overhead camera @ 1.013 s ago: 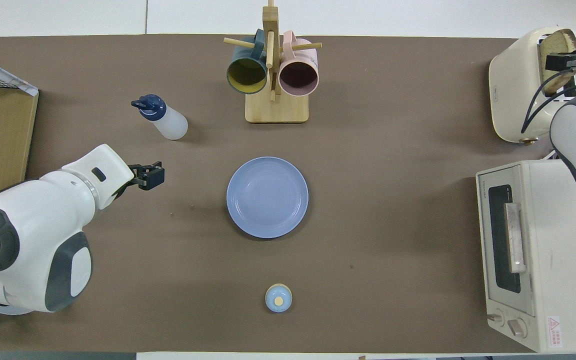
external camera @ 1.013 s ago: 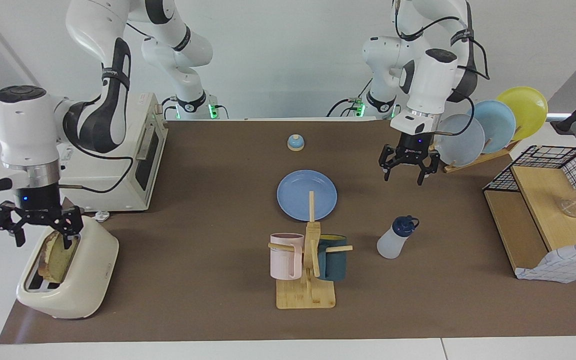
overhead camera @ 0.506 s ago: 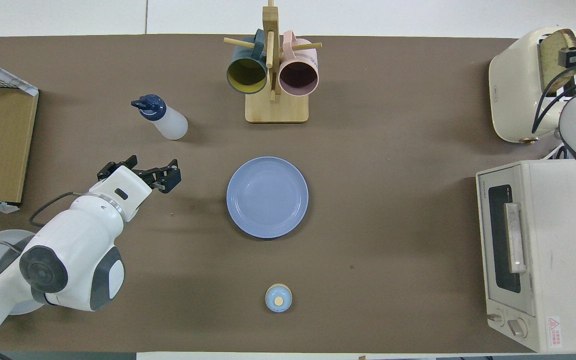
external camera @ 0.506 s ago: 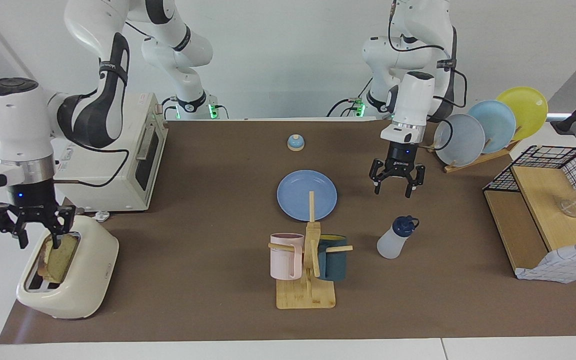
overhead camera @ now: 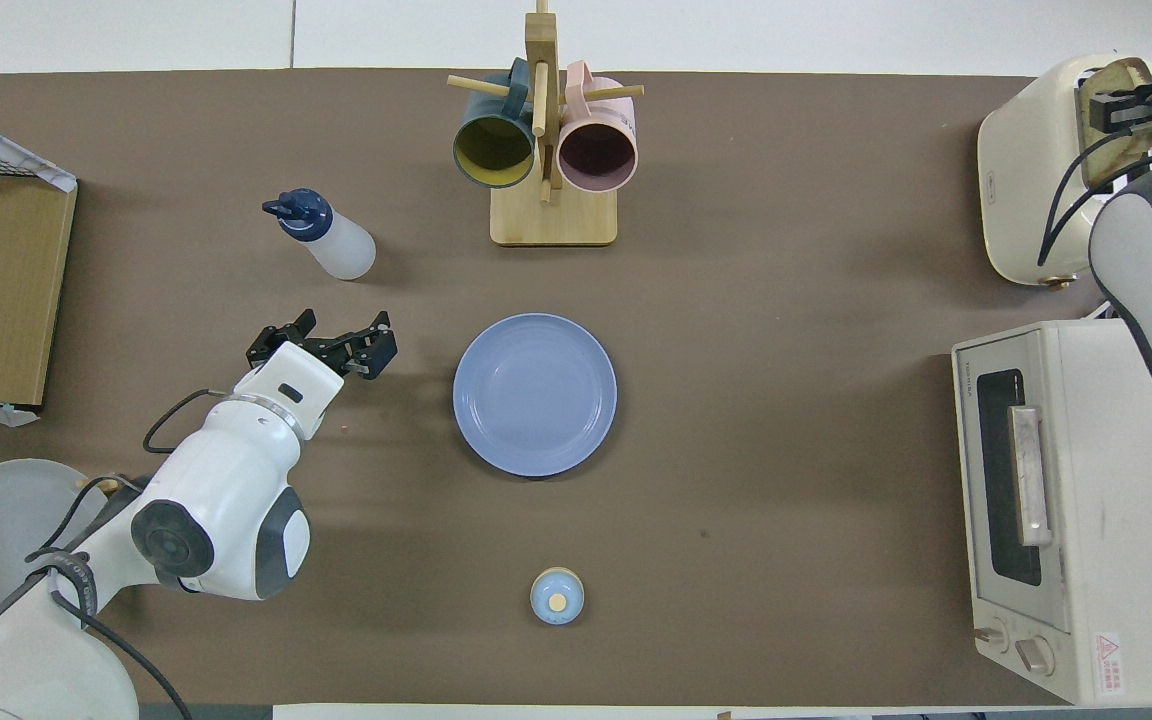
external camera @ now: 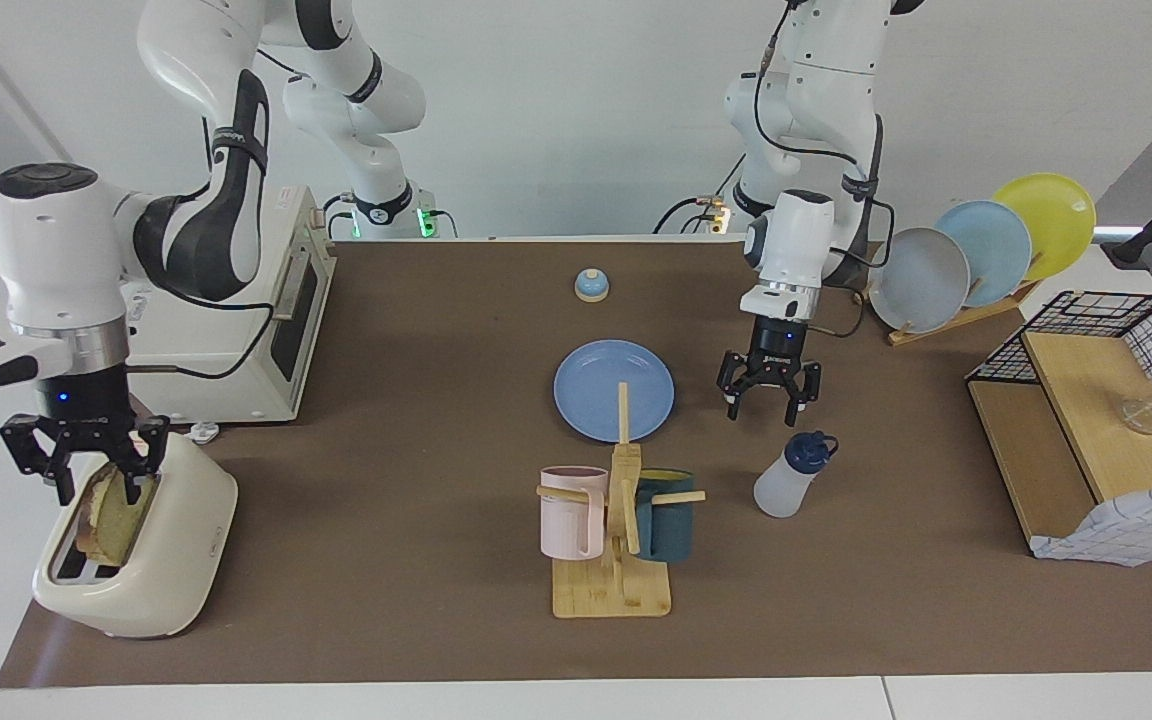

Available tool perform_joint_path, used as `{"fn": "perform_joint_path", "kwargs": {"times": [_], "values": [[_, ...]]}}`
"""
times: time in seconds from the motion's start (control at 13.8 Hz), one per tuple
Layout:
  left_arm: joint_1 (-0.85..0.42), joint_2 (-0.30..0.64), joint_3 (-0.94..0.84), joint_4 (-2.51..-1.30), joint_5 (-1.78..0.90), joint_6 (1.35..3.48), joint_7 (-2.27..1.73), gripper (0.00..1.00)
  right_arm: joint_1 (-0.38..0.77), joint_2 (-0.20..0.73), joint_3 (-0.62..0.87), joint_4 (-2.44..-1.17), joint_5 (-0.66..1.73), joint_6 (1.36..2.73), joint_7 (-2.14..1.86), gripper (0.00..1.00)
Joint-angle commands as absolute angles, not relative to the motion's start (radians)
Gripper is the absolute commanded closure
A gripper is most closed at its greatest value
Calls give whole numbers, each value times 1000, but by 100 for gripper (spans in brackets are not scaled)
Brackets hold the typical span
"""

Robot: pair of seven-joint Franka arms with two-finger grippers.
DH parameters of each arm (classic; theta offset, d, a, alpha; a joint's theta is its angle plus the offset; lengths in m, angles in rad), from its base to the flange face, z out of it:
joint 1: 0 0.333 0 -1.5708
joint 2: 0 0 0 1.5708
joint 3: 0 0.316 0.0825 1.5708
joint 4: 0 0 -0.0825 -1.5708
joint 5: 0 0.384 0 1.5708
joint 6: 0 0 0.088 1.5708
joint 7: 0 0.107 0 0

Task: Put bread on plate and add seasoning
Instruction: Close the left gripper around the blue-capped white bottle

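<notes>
With its open right end effector [external camera: 84, 462] straddling the bread [external camera: 114, 505] in the toaster [external camera: 171, 560], a shallow pinch could drop it; the open left end effector [external camera: 768, 393] hangs at the plate's [external camera: 596, 400] nine o'clock.

Red warning-triangle sticker on the toaster oven [overhead camera: 1106, 648], its print too small to read

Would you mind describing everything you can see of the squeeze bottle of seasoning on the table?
The seasoning is a small squeeze bottle with a translucent white, soft-looking plastic body and a dark navy nozzle cap with a small loop at its side. It stands on the brown table mat, cap on, beside the mug rack toward the left arm's end, farther from the robots than the plate. Nothing touches it; the left gripper, fingers open, hangs apart from it.
</notes>
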State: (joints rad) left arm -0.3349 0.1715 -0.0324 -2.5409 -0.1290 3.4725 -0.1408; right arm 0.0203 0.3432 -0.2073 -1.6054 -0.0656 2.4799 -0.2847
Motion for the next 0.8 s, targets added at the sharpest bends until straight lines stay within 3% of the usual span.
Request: {"fn": "perform_joint_path", "kwargs": {"times": [0.0,0.14,0.29,0.36,0.43,0.58,0.72], "values": [[-362,189,-14,-2513,-153,3494,-140,0,6,345,-202,-1612,-72,2500,-310,42],[-362,204,-11,-2494,-153,3494,-138,0,5,345,-202,-1612,-72,2500,-313,51],[-362,212,-2,-2476,-153,3493,-133,0,-3,345,-202,-1614,-72,2500,-337,67],[-362,221,2,-2465,-153,3493,-132,0,-3,345,-202,-1617,-72,2500,-339,76],[-368,233,5,-2454,-153,3493,-129,0,0,345,-202,-1618,-72,2500,-339,96],[-460,270,108,-2418,-153,3493,-129,0,3,345,-204,-1614,-74,2500,-339,100],[-645,323,309,-2386,-155,3493,-130,0,12,345,-204,-1588,-87,2491,-341,100]]}}
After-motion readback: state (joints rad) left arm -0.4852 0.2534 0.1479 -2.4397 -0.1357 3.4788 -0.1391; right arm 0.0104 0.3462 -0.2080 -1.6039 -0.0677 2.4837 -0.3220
